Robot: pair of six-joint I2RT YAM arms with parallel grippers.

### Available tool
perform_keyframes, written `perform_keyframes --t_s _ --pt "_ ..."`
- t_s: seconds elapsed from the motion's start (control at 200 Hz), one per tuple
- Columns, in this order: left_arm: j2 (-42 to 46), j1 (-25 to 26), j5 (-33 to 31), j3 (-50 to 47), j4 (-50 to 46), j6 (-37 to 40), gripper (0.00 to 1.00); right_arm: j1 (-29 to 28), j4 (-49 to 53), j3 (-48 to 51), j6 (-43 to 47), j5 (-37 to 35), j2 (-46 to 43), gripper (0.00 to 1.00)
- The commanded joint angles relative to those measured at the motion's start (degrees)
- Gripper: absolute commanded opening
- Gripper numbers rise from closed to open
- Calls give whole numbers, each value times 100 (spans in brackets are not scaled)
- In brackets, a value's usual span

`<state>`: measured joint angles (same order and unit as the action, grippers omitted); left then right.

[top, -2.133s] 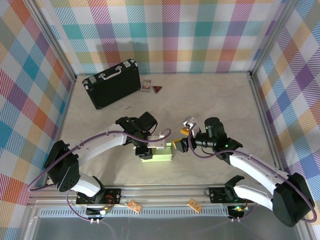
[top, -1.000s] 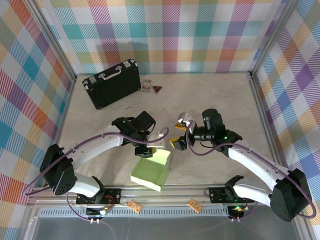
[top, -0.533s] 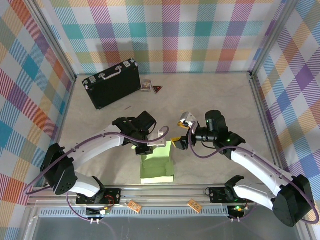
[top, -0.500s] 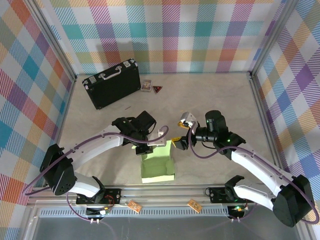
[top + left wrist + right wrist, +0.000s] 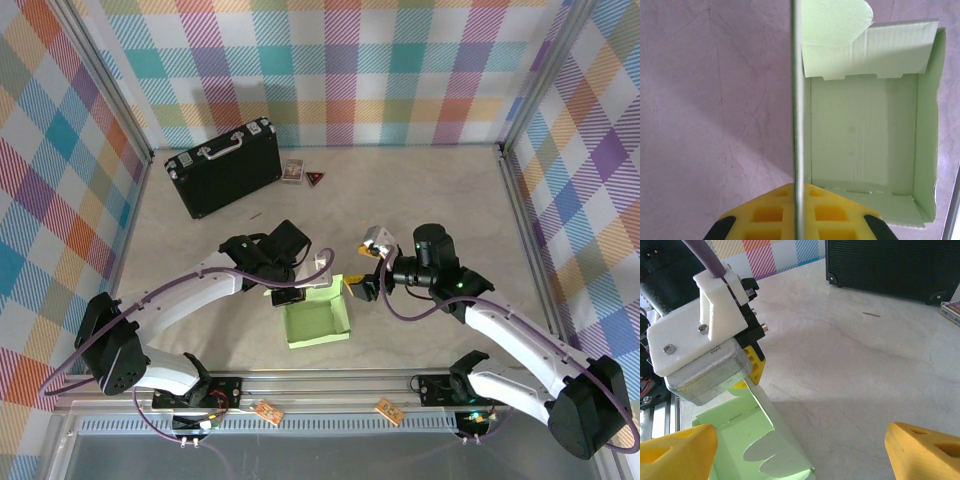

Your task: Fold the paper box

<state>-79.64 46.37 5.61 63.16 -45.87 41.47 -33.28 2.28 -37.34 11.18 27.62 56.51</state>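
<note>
My left pincer [image 5: 798, 220] pinches one wall of the paper box [image 5: 865, 135], its pads [image 5: 769, 216] half cut off. The box lies ahead of it. My right pincer [image 5: 800, 452] stands spread.

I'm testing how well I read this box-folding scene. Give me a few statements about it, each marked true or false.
1. The left gripper pinches a side wall of the paper box. True.
2. The right gripper is closed on the box. False: its jaws stand wide open next to the box.
3. The box's open side faces up. True.
4. The black briefcase lies open right beside the box. False: it is shut and sits at the far left of the table, well apart from the box.
</note>
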Motion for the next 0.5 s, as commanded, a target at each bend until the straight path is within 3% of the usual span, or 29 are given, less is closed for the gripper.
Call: perform_keyframes --t_s 0.0,0.125,0.345,0.495 --pt "-193 83 -238 93 48 -46 0 32 -158 117 -76 12 -70 87" --pt "-190 83 -221 144 0 -11 1 32 -150 127 -63 -28 -66 87" --pt "-77 83 368 417 -396 32 38 32 -184 152 -55 -37 -51 87" --pt "-93 83 398 522 -603 16 39 30 -177 164 -54 -46 -60 87"
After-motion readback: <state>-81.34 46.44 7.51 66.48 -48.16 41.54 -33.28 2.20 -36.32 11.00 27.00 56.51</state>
